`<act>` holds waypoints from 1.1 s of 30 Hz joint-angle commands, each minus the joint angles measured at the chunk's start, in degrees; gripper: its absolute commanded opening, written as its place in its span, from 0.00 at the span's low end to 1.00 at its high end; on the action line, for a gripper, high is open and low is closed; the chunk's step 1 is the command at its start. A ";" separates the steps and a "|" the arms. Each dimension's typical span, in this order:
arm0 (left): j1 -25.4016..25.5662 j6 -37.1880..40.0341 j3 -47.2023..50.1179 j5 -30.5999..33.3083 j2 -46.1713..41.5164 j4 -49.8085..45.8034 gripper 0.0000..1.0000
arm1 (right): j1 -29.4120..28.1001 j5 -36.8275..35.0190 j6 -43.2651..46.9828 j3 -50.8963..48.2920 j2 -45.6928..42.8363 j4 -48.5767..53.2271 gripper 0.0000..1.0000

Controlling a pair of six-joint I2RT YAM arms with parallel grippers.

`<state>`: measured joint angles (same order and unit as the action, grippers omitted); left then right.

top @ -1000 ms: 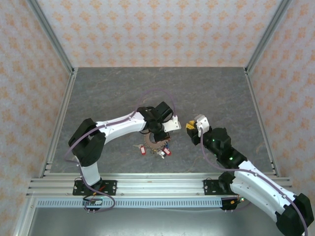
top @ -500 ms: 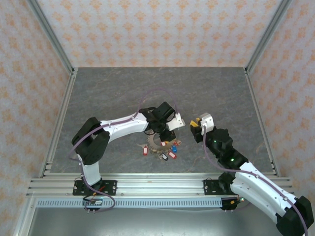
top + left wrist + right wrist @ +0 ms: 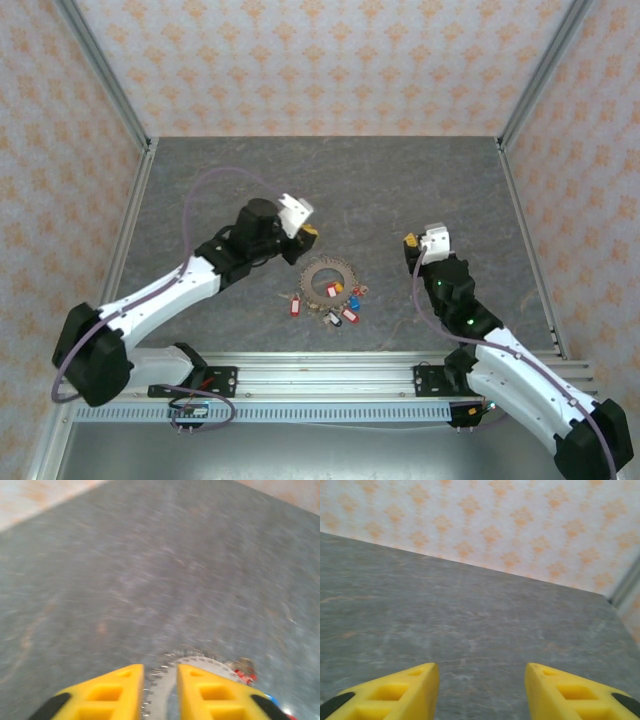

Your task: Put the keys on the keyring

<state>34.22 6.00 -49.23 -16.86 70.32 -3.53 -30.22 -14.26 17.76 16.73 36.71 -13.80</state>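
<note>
The left gripper (image 3: 307, 232) hung over the grey table (image 3: 420, 180), just up and left of the keyring (image 3: 328, 277) and apart from it. In the blurred left wrist view its yellow fingers (image 3: 107, 695) stood only narrowly parted with nothing between them, and the toothed rim of the keyring (image 3: 200, 661) showed on the table beyond the tips, with a red tag (image 3: 245, 672) at its right edge. The keyring lay flat near the middle of the table's near half. The keys (image 3: 342, 305) were scattered just below and to the right of it, their red, blue and yellow tags touching or close to its rim. The right gripper (image 3: 411, 241) stood well to the right of the ring; in its wrist view the right gripper (image 3: 482, 690) was about half open and held nothing, bare table between the fingers.
</note>
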 commanded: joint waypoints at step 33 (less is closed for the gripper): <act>-23.81 -8.86 17.01 27.77 -9.85 8.11 1.00 | 20.54 9.20 -5.77 4.38 45.78 -33.15 0.99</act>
<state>11.33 -1.76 -33.21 9.30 59.59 1.06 -10.66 -8.36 12.78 20.08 79.72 -39.18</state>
